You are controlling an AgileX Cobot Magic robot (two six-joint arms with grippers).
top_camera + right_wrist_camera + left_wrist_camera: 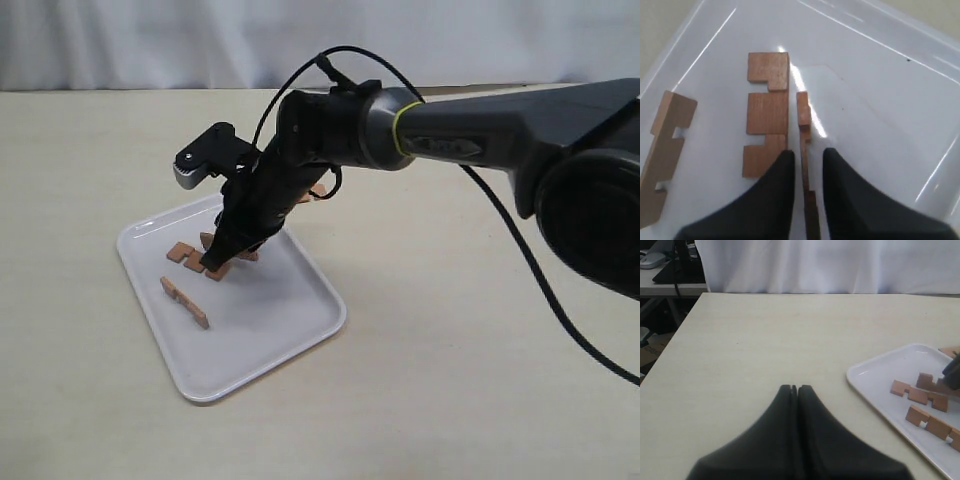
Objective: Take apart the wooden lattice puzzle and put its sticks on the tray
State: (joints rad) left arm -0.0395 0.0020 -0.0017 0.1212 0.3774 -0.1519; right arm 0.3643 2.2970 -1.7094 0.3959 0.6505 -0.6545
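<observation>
Your right jaws are down over the large flat white plastic tray (260,330). Their black fingers (765,200) sit close on either side of a short reddish-brown notched wooden stick (803,112) that stands on its thin edge. You cannot tell whether they press it or stand just free of it. A second stick (767,112) lies flat just beside it, and a third stick (665,155) sits on the tray a little apart, nearer the rim. Another reddish-brown wooden piece (951,351) lies on the pale worktop (765,340) just outside the tray's rim. Your left jaws are pressed together on nothing, fingers (787,405) above the worktop, apart from the tray.
</observation>
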